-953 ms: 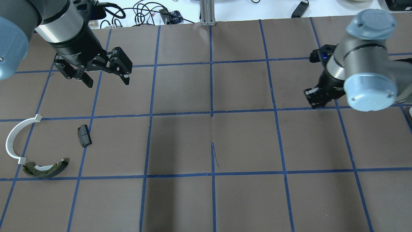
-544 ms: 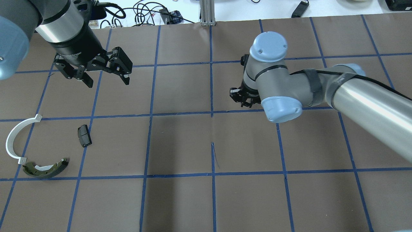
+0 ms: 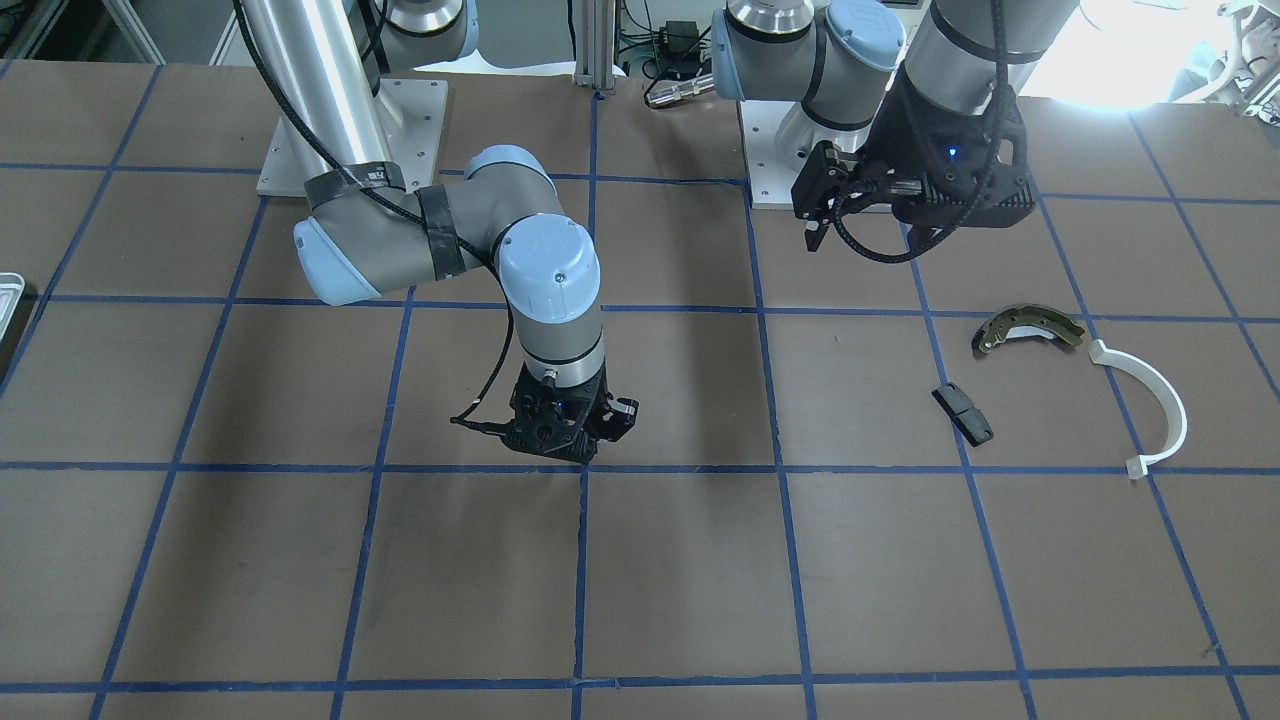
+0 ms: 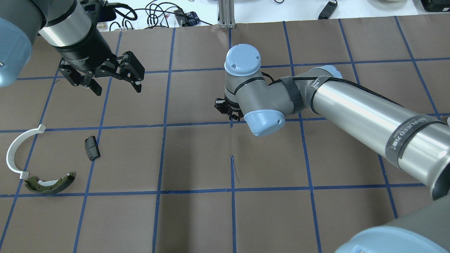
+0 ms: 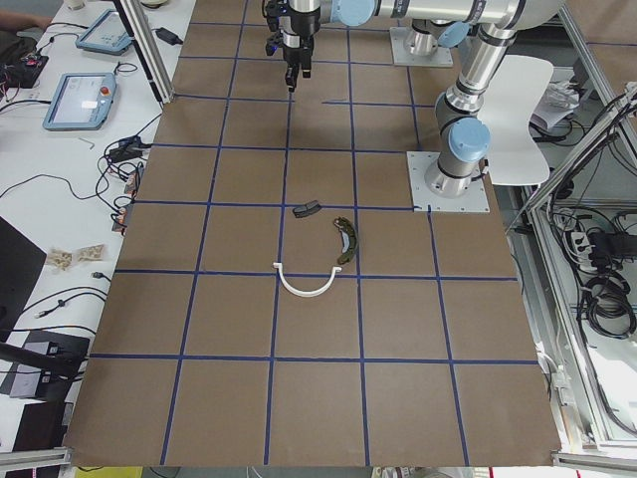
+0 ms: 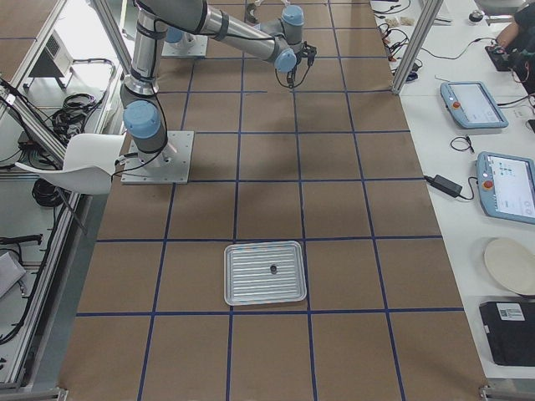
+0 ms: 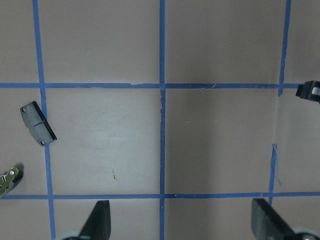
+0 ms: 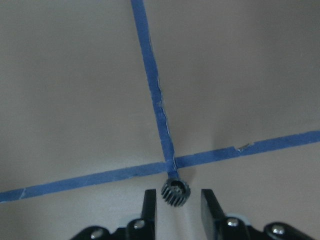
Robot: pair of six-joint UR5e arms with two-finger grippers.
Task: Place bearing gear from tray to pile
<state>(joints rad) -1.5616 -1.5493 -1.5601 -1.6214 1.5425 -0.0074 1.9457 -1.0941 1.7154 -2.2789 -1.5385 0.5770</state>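
Observation:
My right gripper (image 8: 177, 206) is opening and has let go of the small dark toothed bearing gear (image 8: 176, 193), at a blue tape crossing near the table's middle (image 4: 227, 109). The pile lies at the near left: an olive brake shoe (image 4: 49, 185), a white plastic arc (image 4: 14, 151) and a black block (image 4: 92, 148). My left gripper (image 4: 118, 90) hangs open and empty behind the pile. The silvery tray (image 6: 265, 273) lies far off on my right side, with one small dark part in it.
The table is brown paper with a blue tape grid (image 4: 232, 158). Cables (image 4: 154, 14) lie past the far edge. The tray's corner shows at the front-facing view's left edge (image 3: 8, 290). Both arm bases (image 3: 350, 130) stand at the robot side.
My right arm has swept left from the table's right side to its middle, carrying the gear. The left arm and the pile have not moved.

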